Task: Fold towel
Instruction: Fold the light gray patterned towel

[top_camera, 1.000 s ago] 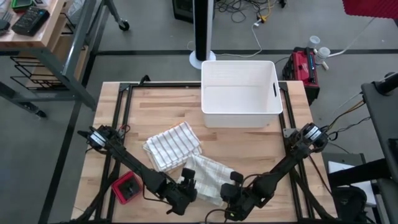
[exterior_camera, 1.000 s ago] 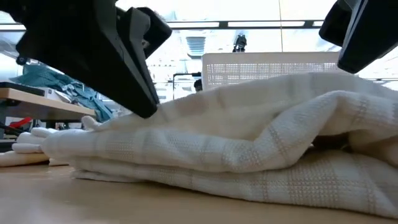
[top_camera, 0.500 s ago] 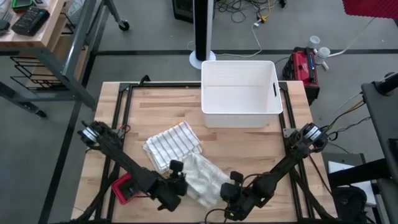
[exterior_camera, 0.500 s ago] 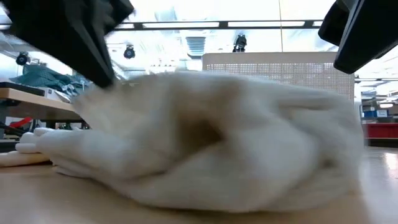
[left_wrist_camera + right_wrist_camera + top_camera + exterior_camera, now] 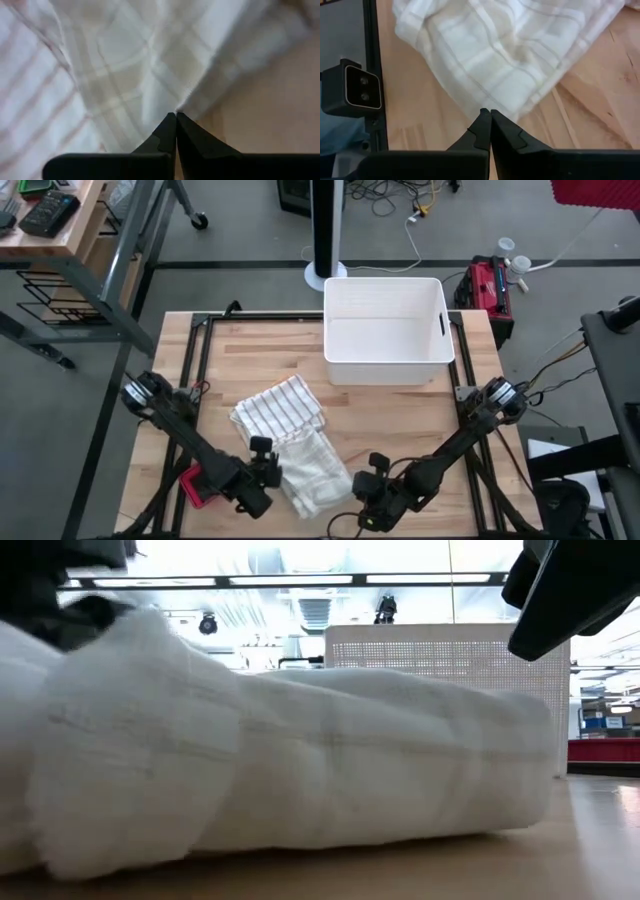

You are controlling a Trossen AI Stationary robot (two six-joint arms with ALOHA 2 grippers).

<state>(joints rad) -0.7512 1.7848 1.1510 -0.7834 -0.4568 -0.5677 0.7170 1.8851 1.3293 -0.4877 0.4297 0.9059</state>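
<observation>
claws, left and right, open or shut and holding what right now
Left claw: shut, pinching the edge of the white towel.
Right claw: shut, holding nothing.

The left hand (image 5: 175, 116) appeared at the lower middle, its two dark fingers (image 5: 165, 134) pressed together into a single point. That point met a crease of a white towel (image 5: 115, 65) crossed by faint pale check lines. The cloth was soft and rumpled and filled most of the view, folding over itself. Beside it, a strip of light wooden table (image 5: 270, 105) showed bare, touching the towel's edge.
</observation>
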